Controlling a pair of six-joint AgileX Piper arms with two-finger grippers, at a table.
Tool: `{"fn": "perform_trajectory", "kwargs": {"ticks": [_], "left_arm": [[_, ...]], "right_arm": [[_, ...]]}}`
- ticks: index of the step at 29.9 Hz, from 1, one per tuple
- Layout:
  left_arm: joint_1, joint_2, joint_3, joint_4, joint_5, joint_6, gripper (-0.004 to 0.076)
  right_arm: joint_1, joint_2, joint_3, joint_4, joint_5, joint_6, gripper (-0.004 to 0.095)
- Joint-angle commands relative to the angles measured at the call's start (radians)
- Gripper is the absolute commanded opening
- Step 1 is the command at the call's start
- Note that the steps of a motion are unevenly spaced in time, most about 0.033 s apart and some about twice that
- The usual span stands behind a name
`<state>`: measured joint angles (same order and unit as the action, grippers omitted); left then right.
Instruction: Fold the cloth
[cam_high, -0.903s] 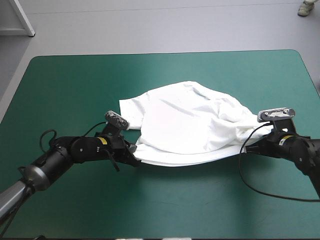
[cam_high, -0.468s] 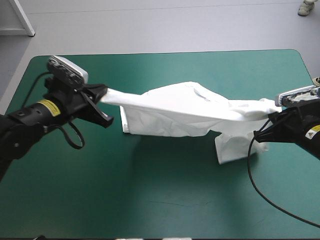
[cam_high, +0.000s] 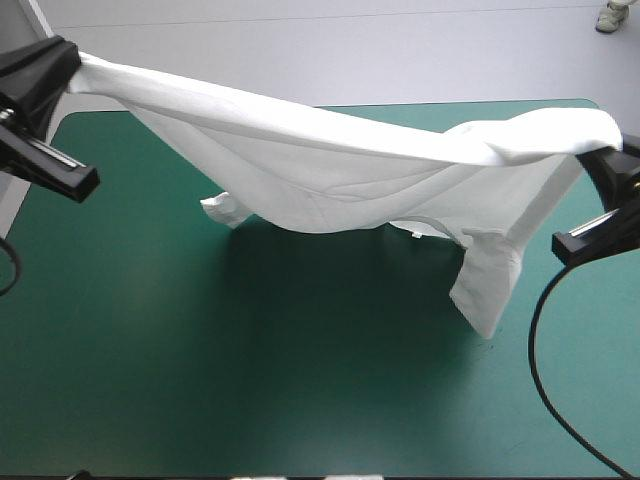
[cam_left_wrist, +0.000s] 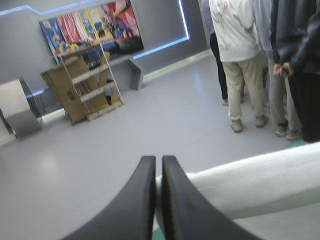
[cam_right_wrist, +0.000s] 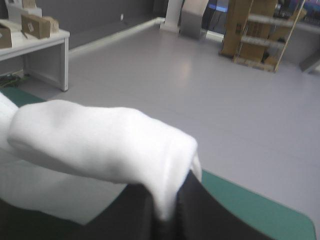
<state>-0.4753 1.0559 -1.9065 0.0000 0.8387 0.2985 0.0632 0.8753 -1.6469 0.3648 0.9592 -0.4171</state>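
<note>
The white T-shirt (cam_high: 330, 160) hangs stretched in the air between both arms, high above the teal-green table (cam_high: 250, 380). Its lower folds sag toward the cover and a sleeve (cam_high: 485, 290) dangles at the right. My left gripper (cam_high: 68, 70) is raised at the far left corner, shut on the T-shirt's left end; in the left wrist view the black fingers (cam_left_wrist: 150, 185) meet with white cloth (cam_left_wrist: 260, 180) running off beside them. My right gripper (cam_high: 612, 140) is raised at the right edge, shut on the T-shirt, with cloth (cam_right_wrist: 105, 145) draped over its fingers.
The shirt throws a dark shadow on the cover beneath it. Teal-green cover lies bare across the near half of the table (cam_high: 300, 420). The table's corner (cam_right_wrist: 270, 220) shows beyond the right gripper.
Both grippers have risen from the table and moved apart, lifting the T-shirt off the cover and pulling it taut; earlier it lay crumpled at the middle.
</note>
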Motion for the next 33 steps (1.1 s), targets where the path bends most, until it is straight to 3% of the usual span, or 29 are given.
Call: {"fn": "perform_trajectory", "kwargs": {"ticks": [1, 13, 22, 33], "left_arm": [[-0.007, -0.011, -0.106, 0.000, -0.080, 0.019, 0.0019], [-0.007, -0.009, -0.346, -0.010, -0.132, 0.090, 0.0019], [-0.007, 0.048, -0.525, -0.037, -0.132, 0.172, 0.0019], [-0.007, 0.199, -0.382, 0.217, -0.033, 0.018, 0.0019]], "right_arm": [[-0.004, -0.006, -0.125, 0.019, -0.076, -0.012, -0.0013], [-0.004, -0.005, -0.347, 0.040, -0.080, -0.031, -0.0013], [-0.004, 0.032, -0.476, 0.134, -0.049, -0.043, -0.0013], [-0.004, 0.158, -0.340, 0.139, 0.029, -0.004, -0.0013]]}}
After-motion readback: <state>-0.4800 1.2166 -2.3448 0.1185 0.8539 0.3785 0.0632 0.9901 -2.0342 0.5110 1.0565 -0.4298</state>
